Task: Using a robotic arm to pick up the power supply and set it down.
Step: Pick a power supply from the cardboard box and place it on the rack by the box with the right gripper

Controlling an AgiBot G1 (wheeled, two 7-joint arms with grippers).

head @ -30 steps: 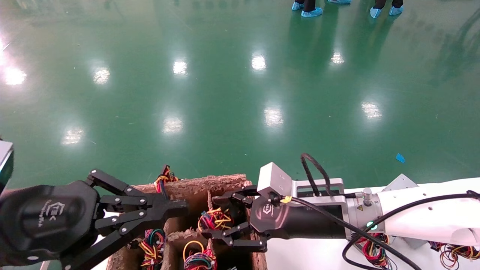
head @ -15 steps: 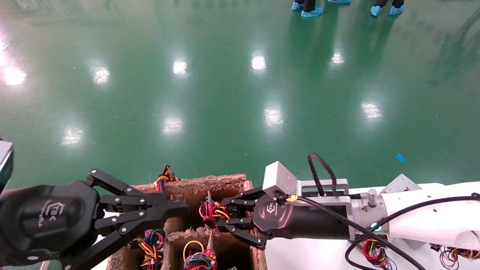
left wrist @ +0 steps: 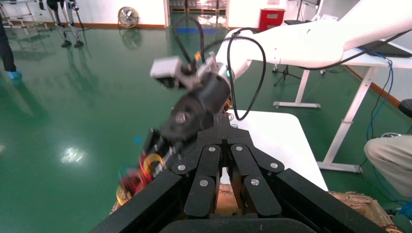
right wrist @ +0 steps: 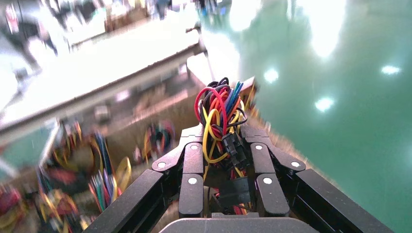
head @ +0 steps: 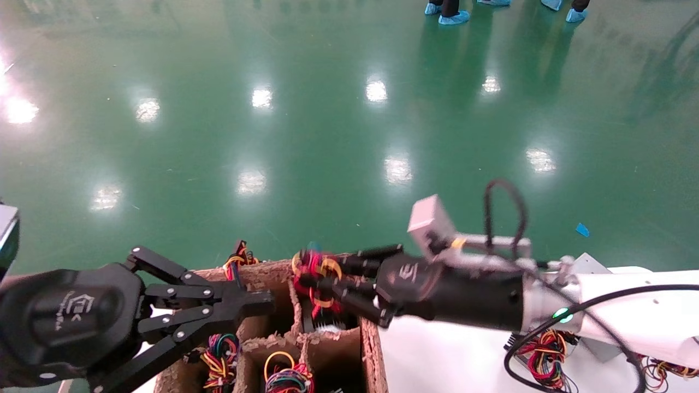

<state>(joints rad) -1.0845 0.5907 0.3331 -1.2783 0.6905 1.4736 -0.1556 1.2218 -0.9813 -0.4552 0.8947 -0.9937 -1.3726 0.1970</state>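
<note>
Your right gripper (head: 322, 284) hangs over the far end of the cardboard box (head: 371, 349), fingers pinched on a bundle of wires (head: 312, 273). From its own wrist camera you can see the fingers (right wrist: 192, 167) pressed in on both sides of the red, yellow, blue and black loops (right wrist: 221, 109), with a black connector (right wrist: 235, 145) caught between them. The power supply (head: 325, 327) itself is mostly hidden: only a pale, perforated patch shows below the bundle, down in the far right compartment. You cannot tell whether it has left the box floor.

Your left gripper (head: 256, 300) sits parked at the box's far left corner, its fingers closed together in front of the left wrist camera (left wrist: 224, 145). That camera looks across at the right arm (left wrist: 311, 41) and the wires (left wrist: 138, 174) it carries.

The box is brown, rough-edged, split by dividers. The near compartments hold more coloured wire bundles (head: 221, 355), and one bundle (head: 239, 256) pokes over the far rim. It stands against a white table (head: 437, 360) that runs off to your right, where another tangle of wires (head: 540, 357) lies under the right arm.

Beyond is a glossy green floor (head: 327, 109) with rows of lamp reflections. Feet in blue shoe covers (head: 453, 17) stand at the far edge. A small blue scrap (head: 582, 230) lies on the floor past the table.
</note>
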